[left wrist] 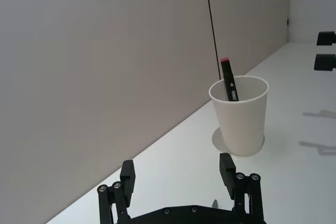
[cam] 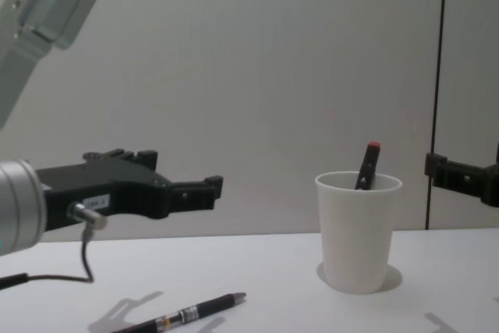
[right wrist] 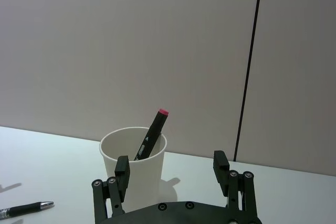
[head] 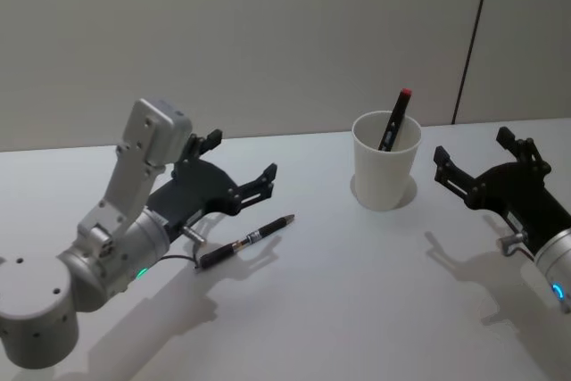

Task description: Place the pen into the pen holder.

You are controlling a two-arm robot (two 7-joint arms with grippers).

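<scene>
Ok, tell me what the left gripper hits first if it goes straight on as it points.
Probably the wall: seen from the left wrist, it stands ahead of the left gripper, with the cup off to the right. Depth is unclear, so it could just miss and reach the wall.

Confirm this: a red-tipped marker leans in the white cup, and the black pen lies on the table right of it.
Wrong side: the head view shows the black pen left of the white cup, on the table. The red-tipped marker leans in it.
</scene>
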